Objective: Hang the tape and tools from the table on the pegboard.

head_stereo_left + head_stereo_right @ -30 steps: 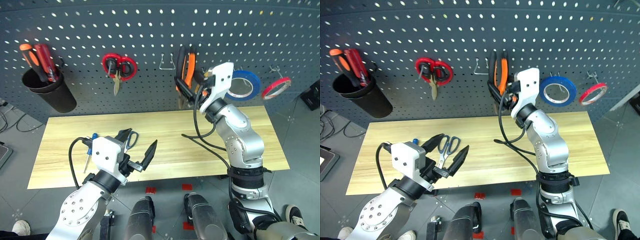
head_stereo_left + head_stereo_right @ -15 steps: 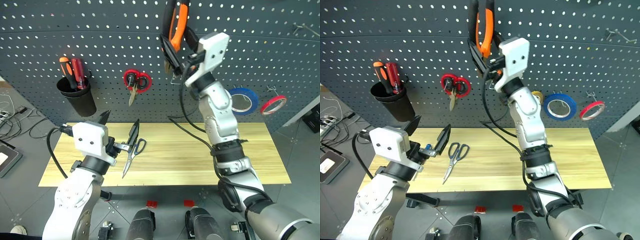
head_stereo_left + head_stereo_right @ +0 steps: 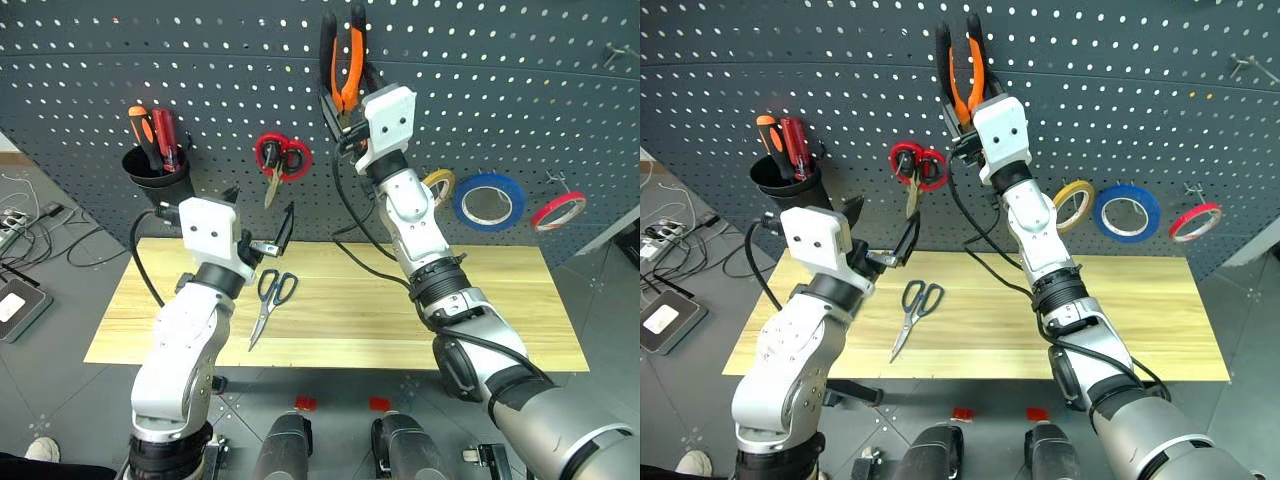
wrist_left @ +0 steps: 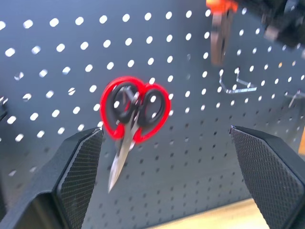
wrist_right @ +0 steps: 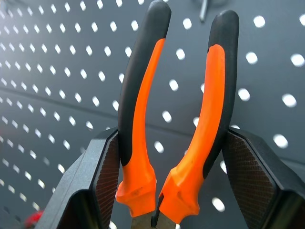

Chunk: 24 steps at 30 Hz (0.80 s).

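Observation:
The pliers [image 3: 345, 62], with orange-and-black handles, stand handles-up against the pegboard [image 3: 520, 90]. My right gripper [image 3: 343, 112] is shut on them low on the handles, and its wrist view shows a pad on the outside of each handle of the pliers [image 5: 177, 119]. My left gripper [image 3: 259, 213] is open and empty, raised above the back of the table [image 3: 500, 305] and facing the board. The steel scissors [image 3: 268, 298] lie on the table just below it. The blue tape [image 3: 488, 202] hangs on the pegboard at the right.
Red-handled scissors [image 4: 136, 107] hang on the board straight ahead of the left gripper. A black cup [image 3: 158, 180] with orange and red screwdrivers hangs at the left. A yellow roll [image 3: 437, 185] and a red roll [image 3: 558, 210] flank the blue tape. A bare hook [image 4: 236, 86] sits beside the red scissors.
The camera has shifted. My right gripper has lifted the pliers up the board. My left gripper has risen from the table's front edge toward the board, still open.

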### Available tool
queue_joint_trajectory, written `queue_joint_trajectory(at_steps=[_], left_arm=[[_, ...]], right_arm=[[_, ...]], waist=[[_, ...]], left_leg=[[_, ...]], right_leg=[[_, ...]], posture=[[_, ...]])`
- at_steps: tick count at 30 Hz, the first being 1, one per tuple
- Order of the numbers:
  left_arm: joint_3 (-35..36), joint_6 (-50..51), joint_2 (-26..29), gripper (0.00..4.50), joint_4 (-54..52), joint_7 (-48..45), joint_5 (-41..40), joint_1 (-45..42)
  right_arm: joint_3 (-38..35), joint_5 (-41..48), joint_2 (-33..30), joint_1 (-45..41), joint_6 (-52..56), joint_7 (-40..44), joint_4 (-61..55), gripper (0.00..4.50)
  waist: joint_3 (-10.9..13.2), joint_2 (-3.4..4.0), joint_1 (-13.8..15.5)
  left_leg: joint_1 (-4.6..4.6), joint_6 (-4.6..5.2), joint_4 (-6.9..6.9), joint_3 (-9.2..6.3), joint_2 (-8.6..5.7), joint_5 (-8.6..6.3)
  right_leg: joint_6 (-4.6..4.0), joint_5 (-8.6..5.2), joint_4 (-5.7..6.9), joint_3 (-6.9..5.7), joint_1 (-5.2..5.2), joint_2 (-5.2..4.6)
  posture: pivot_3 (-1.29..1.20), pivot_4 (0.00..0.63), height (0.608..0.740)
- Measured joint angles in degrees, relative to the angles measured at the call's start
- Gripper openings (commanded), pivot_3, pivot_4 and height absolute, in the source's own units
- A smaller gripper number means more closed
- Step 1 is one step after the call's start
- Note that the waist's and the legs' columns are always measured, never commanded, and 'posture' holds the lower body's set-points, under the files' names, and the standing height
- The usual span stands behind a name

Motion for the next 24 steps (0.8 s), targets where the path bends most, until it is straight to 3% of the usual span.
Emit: queue_joint_trajectory(at_steps=[20,21,24], left_arm=[[-1.7,1.4,-0.1,4.50,3.7,-3.1,-0.9,-3.8],[-1.7,1.4,-0.1,4.50,3.7,-3.2,-0.9,-3.8],[-1.8,1.5,-0.2,4.50,3.6,-3.2,-1.1,-3.6]], right_arm=[[1.6,-4.1,-2.1,2.5,-0.1,-5.0,2.7,2.92],[1.8,-4.2,-2.1,2.9,0.4,-5.0,2.7,3.65],[2.2,-4.2,-2.1,3.4,0.9,-5.0,2.6,4.46]], waist=[[2.1,0.05,-1.5],[2.2,0.04,-1.5],[2.2,0.04,-1.6]], left_leg=[[-0.01,-0.07,0.03,0.00,0.01,0.07],[-0.01,-0.07,0.05,0.01,0.00,0.07],[0.00,-0.07,0.05,0.00,0.01,0.07]], right_leg=[[-0.01,-0.01,0.22,-0.01,-0.03,-0.03],[-0.01,-0.01,0.22,0.00,-0.02,-0.03],[-0.01,-0.01,0.22,-0.01,-0.03,-0.03]], posture=[[0.03,0.282,0.740],[0.03,0.279,0.740],[0.03,0.277,0.740]])
